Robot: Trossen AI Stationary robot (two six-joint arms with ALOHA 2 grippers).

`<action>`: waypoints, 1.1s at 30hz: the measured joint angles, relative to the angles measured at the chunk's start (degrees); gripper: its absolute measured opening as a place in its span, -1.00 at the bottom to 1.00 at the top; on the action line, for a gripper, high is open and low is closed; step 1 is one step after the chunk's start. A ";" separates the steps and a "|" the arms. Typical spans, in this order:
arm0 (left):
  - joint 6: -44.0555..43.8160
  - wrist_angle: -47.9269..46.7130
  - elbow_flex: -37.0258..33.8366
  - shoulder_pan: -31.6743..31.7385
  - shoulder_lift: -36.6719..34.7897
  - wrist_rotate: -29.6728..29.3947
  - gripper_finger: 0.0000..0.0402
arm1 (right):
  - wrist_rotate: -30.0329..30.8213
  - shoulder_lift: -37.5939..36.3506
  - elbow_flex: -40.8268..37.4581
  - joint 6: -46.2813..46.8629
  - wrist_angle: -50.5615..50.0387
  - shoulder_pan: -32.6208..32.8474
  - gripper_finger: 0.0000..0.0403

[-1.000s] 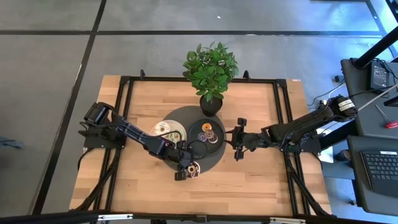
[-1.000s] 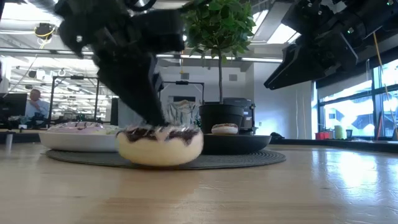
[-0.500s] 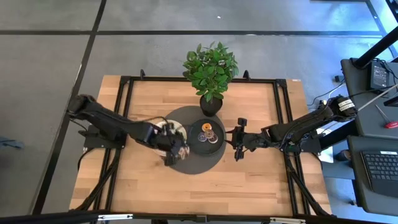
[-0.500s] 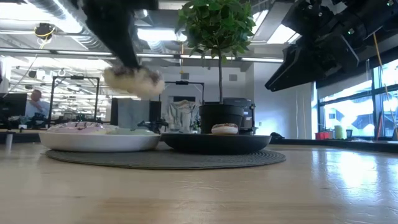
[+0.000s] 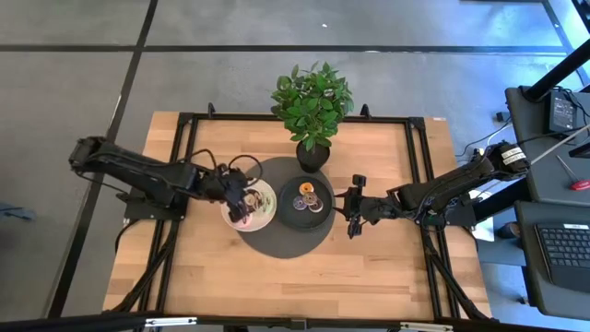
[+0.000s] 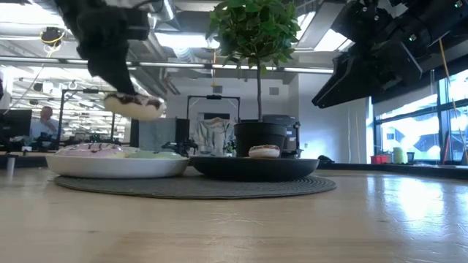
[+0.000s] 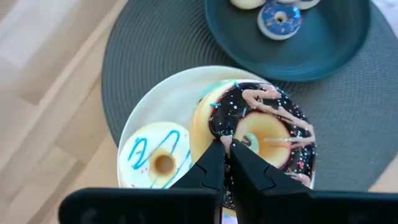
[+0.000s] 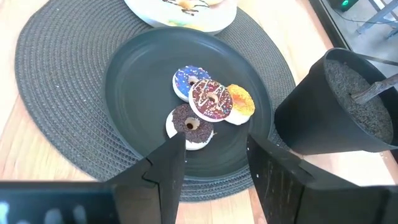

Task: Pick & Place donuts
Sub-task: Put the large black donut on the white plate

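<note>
Carrying a round dark woven mat (image 5: 277, 242) at its centre, the wooden tabletop (image 5: 369, 267) sits inside a black frame. Landmark for positions: the white plate (image 5: 267, 217), resting on the mat's left part. Just right of the white plate, also on the mat, lies the black plate (image 5: 323, 217). A potted plant (image 5: 313, 106) stands behind the black plate at the mat's far edge. Low view shows a lit office room beyond the tabletop, with a seated person (image 6: 42, 120) far off at the left.

Left end effector (image 5: 241, 201): above the white plate, fingers pinched nearly together on the rim of a chocolate-iced donut (image 7: 261, 134) with pink drizzle and sprinkles. In the low view this donut (image 6: 133, 106) hangs clear above the white plate, not touching it. It is held close to flat, slightly tilted, hole axis roughly vertical, iced face up.

On the white plate below: a cream donut with blue drizzle (image 7: 158, 158), lying flat; further donuts are partly hidden by the held one.

Right end effector (image 5: 352, 210): waits right of the black plate, well apart from the white plate, fingers partly open, holding nothing. Right wrist view shows four mini donuts (image 8: 208, 109) clustered and touching on the black plate, iced in blue, chocolate, orange and dark sprinkles.
</note>
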 joint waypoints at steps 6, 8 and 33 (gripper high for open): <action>-0.34 6.04 -6.93 3.07 -1.21 3.42 -0.97 | 0.00 0.00 0.00 0.00 0.00 0.00 -0.14; -0.48 7.56 -8.44 3.46 -1.19 4.19 -0.97 | -0.02 0.01 0.00 -0.02 0.00 0.00 -0.14; -2.51 9.57 -12.39 3.55 -1.19 1.56 -0.79 | -0.02 0.02 -0.02 -0.02 -0.02 0.00 -0.14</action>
